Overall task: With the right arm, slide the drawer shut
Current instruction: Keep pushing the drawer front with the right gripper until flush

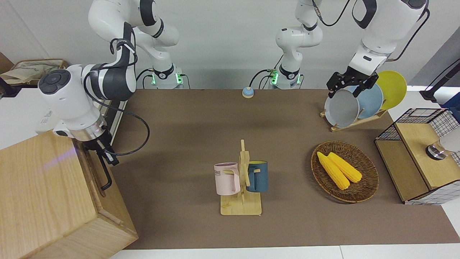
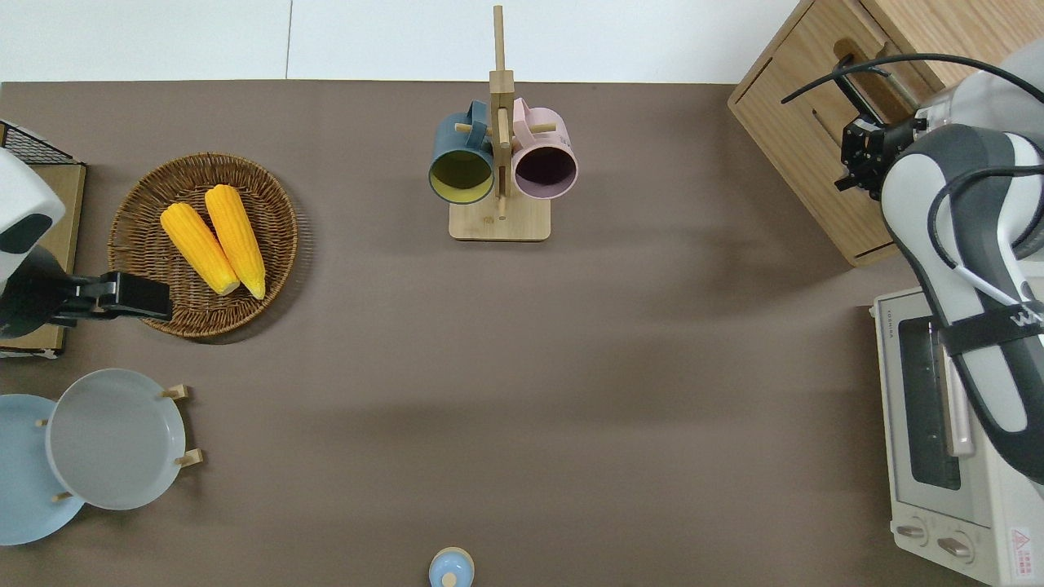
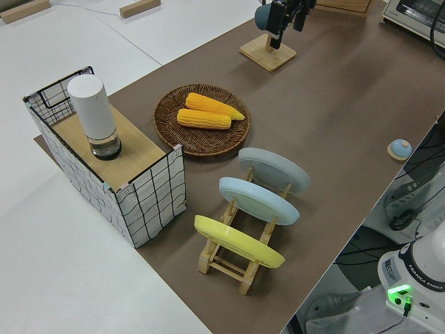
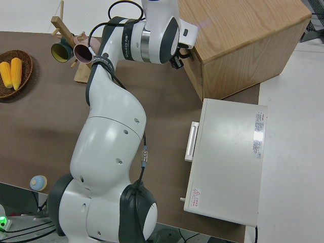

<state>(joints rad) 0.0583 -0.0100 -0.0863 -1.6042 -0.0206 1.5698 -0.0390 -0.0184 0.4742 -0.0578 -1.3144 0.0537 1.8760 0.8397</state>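
Brown mat covers table.

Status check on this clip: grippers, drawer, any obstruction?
Right gripper at the drawer handle; left arm parked. Drawer front looks flush with the wooden box, apparently closed. Nothing seen blocking it.
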